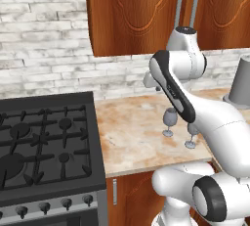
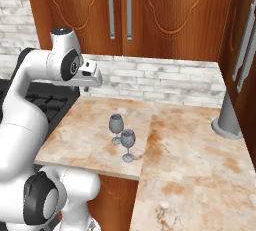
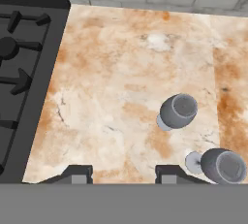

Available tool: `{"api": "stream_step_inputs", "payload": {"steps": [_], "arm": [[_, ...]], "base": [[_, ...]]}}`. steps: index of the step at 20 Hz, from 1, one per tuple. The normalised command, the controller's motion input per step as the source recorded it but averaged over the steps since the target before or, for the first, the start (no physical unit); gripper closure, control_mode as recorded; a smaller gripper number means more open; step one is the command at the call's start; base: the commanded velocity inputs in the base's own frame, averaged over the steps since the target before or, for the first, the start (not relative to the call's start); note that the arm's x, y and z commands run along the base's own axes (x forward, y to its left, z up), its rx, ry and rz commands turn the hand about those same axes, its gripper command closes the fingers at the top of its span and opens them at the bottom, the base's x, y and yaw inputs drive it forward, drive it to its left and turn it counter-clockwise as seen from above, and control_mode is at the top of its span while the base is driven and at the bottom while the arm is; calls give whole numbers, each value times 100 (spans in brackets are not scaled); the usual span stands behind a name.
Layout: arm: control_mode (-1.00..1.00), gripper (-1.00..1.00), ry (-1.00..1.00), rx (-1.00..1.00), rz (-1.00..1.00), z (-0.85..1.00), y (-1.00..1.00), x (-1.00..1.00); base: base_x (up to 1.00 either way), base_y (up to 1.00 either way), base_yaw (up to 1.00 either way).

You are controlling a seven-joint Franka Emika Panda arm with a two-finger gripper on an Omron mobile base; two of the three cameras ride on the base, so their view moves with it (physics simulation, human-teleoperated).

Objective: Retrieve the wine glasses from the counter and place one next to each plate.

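Below gripper [image 3: 123,173]: mottled beige-and-rust stone counter [image 3: 121,87], reddish-brown wood cabinets [image 2: 165,15] behind it. Black gas stove [image 3: 22,63] left of gripper in hand view. Tall grey cylinder [image 2: 229,117] far right on counter. Two smoky grey stemmed wine glasses [image 3: 177,111] [image 3: 220,166] upright, just beside each other, below and right of fingertips [image 3: 170,173]. Gripper spread wide, holding nothing, well above glasses.

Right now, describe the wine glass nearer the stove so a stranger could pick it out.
Start at the black stove and move onto the beige stone counter beside it. Two grey stemmed glasses stand close together there; take the wine glass that is closer to the brick backsplash, not the other glass by the counter's front edge.
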Motion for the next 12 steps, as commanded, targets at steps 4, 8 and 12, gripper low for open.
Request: {"api": "stream_step_inputs", "payload": {"steps": [4,8,12], "arm": [[-100,-100,-2,0,0,0,0,0],[-100,-100,0,0,0,0,0,0],[-100,-100,0,6,-9,-4,-24,-22]], "base": [[0,0,0],[0,0,0],[0,0,0]]}}
